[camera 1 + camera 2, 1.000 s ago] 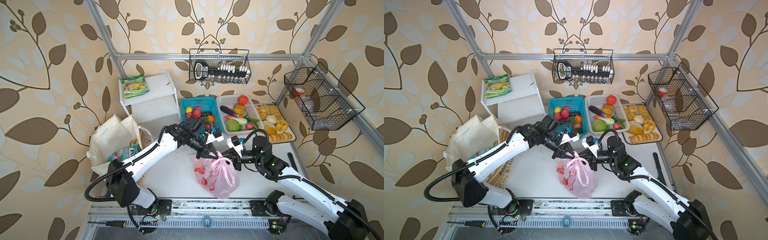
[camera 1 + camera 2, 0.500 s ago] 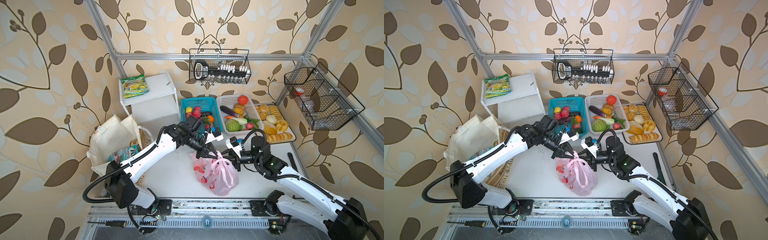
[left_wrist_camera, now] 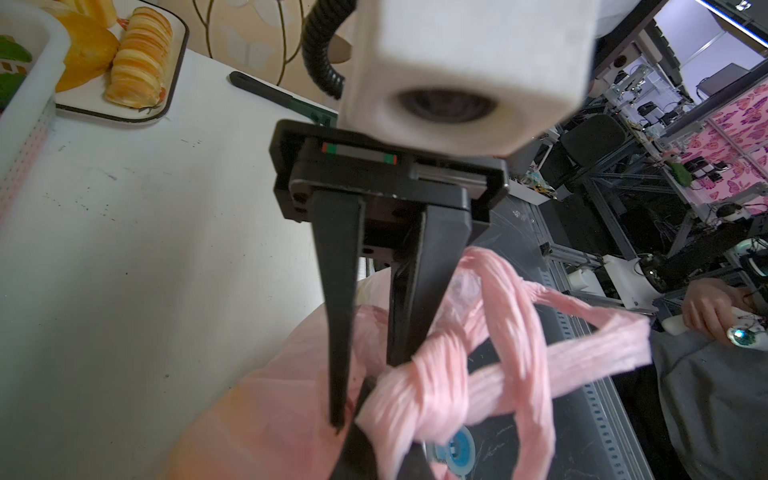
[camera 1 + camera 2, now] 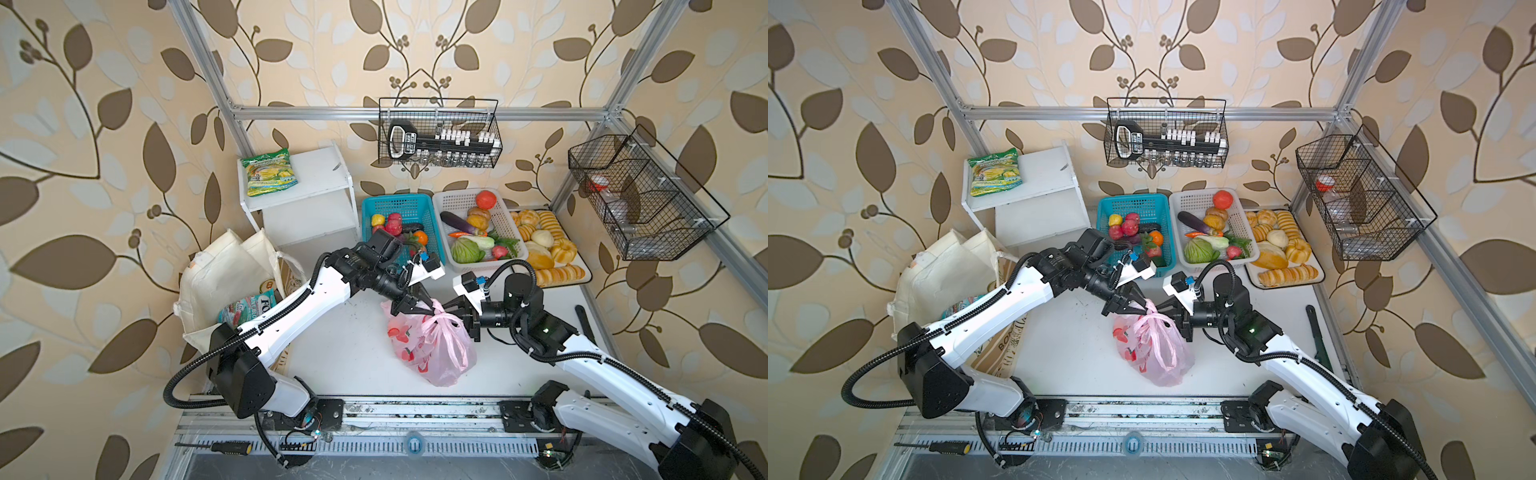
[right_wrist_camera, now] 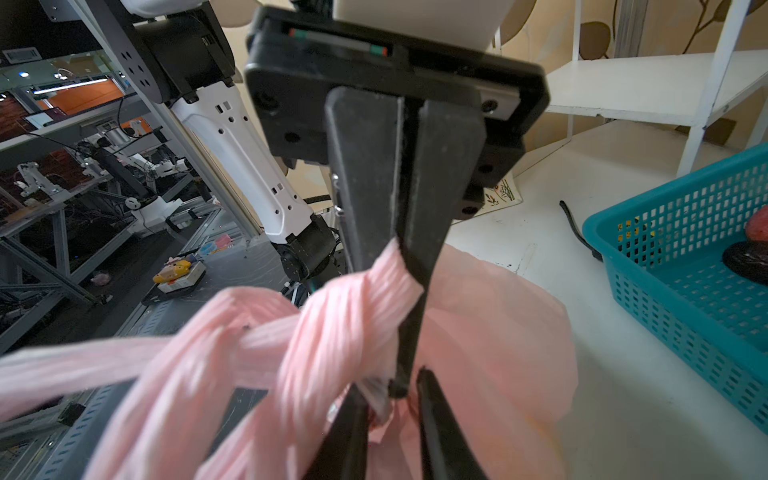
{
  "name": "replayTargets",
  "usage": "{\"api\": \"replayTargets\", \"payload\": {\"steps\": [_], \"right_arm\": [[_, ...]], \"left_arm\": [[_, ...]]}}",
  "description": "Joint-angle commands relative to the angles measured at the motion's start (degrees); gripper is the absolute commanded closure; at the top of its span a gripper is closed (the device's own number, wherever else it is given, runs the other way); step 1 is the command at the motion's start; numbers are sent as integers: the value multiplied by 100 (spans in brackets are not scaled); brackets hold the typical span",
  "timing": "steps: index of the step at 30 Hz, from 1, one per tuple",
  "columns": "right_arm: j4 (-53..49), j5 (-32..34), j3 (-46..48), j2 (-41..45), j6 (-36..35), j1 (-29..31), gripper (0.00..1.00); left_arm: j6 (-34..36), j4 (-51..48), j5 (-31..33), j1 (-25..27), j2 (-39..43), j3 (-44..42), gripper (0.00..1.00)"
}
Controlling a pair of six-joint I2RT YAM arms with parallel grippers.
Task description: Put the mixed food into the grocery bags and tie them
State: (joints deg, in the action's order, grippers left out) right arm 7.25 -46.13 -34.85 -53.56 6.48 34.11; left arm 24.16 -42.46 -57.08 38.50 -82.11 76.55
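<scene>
The pink plastic bag [image 4: 432, 353] [image 4: 1154, 357] lies mid-table, its twisted handles crossed in a knot [image 4: 440, 314] [image 3: 432, 374]. My left gripper [image 4: 428, 305] [image 4: 1143, 305] is shut on a handle strand, which shows pinched between its fingers [image 5: 365, 187]. My right gripper [image 4: 445, 309] [image 4: 1158, 310] meets it from the opposite side, its jaws still partly open and closing beside the knot [image 5: 332, 299]. The cream tote [image 4: 220, 274] [image 4: 946, 266] stands at left with a teal-red packet [image 4: 249, 307] and a can [image 4: 269, 284] inside. Toy fruit [image 4: 392, 222] fills the blue basket [image 4: 399, 201].
A white basket [image 4: 469, 199] of toy vegetables and a bread tray [image 4: 582, 272] sit at the back right. A white shelf [image 4: 320, 174] carries a green-yellow packet [image 4: 270, 176]. A black tool [image 4: 584, 324] lies by the right edge. Wire baskets [image 4: 440, 133] hang on the frame.
Both grippers remain at the bag's knot. The right one shifted slightly leftward and back again. The bag has hardly moved.
</scene>
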Motion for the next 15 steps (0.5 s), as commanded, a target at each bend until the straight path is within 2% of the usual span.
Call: {"api": "replayTargets", "payload": {"steps": [1,6,10,11,15], "right_arm": [[133,328,102,159,-6,-1,94],[9,693,140,286,-14,3,98],[-4,837,198,364,9,-7,100],[-8,857,211,377,11,-2,100],[164,826,290,411,151,-2,100]], "left_arm": [[49,-52,-91,-18,204,0,92],[36,-121,-40,-25,160,85,89],[203,-383,84,-27,142,168,79],[202,-418,116,-27,142,176,73],[207,-452,104,-26,164,167,67]]}}
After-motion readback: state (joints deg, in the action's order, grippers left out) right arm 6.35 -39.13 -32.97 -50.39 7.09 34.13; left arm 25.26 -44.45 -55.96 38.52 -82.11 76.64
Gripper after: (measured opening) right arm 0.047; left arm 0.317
